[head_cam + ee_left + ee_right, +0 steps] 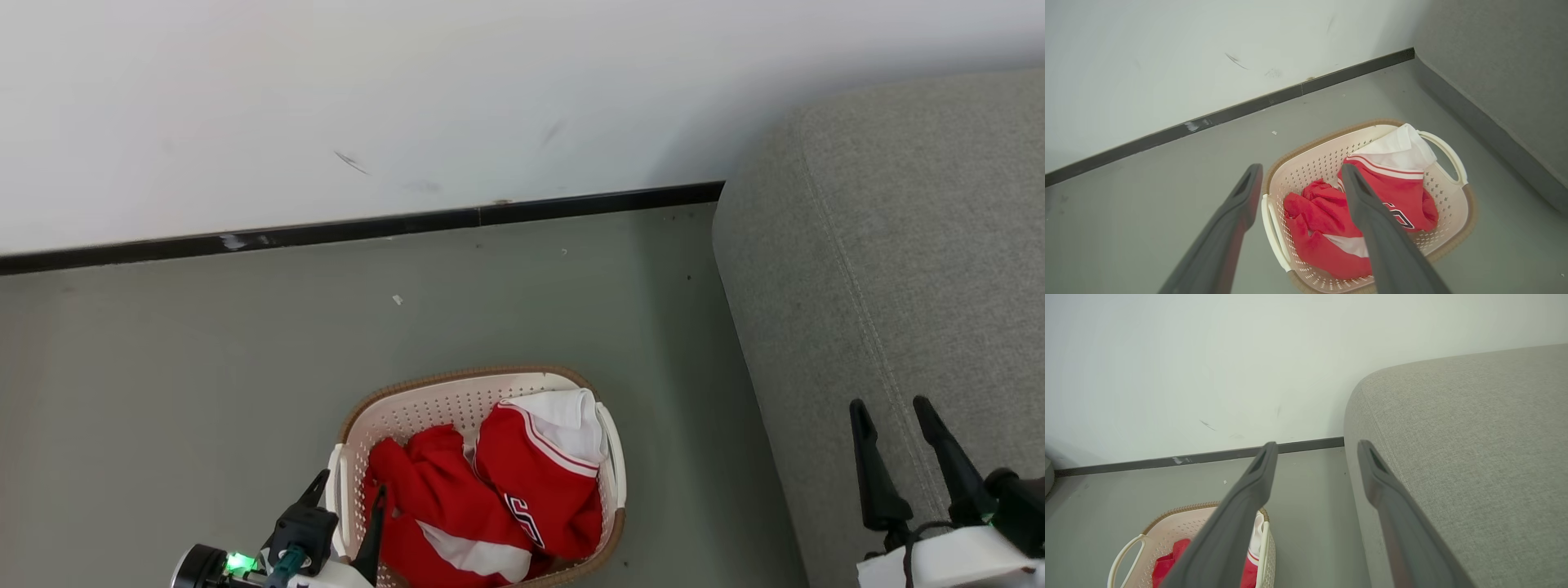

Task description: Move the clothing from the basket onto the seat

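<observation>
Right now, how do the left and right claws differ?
The left claw hangs at the basket's rim, partly over the red clothes; the right claw hangs by the sofa, apart from them. The left claw aims at the basket, the right claw at the wall. Both are open, empty.

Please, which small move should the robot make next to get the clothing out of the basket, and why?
Probably lower the left end effector into the basket onto the red clothing. It hangs open at the basket's edge, holding nothing, and the garments lie inside; the right end effector is open over the seat, away from the basket.
</observation>
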`<state>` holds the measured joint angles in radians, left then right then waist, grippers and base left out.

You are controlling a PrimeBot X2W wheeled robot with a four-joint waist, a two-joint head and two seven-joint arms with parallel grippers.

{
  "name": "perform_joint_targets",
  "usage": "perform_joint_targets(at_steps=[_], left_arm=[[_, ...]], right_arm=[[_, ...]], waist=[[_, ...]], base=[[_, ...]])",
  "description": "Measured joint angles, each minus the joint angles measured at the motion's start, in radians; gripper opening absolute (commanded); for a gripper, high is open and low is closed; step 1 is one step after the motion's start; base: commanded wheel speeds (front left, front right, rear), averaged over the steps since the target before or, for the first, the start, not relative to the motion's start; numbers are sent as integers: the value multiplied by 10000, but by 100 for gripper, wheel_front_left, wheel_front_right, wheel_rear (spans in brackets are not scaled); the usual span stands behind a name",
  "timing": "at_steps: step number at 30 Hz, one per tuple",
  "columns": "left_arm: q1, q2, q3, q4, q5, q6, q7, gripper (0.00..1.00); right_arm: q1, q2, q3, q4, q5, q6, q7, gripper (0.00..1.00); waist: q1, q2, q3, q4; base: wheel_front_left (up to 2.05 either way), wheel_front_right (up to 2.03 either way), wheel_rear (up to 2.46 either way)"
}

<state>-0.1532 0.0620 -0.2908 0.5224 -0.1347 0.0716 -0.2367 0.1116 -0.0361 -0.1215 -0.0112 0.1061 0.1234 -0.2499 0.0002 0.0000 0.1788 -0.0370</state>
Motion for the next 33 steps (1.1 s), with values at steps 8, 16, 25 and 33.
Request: perform_joint_targets(at_steps=[8,16,25,33], left_arm=[[-802,-58,-318,846,144,-142,82,100],[-1566,-165,-468,1427,222,-213,79,100],[-2310,-194,-811,2044,451,-236,67,100],[-3153,-182,-894,2504,754,-303,65,100]], right_arm=[[-819,0,17,-514,117,0,-23,100],[-1499,-2,125,-840,263,0,-25,100],[-2470,-8,334,-1103,382,0,-27,100],[-3422,-21,462,-1250,466,0,-50,100]], waist=[[0,0,890,-291],[0,0,1812,-617],[0,0,2869,-1031],[0,0,3754,-1387]], base=[[0,0,0],[0,0,0],[0,0,0],[0,0,0]])
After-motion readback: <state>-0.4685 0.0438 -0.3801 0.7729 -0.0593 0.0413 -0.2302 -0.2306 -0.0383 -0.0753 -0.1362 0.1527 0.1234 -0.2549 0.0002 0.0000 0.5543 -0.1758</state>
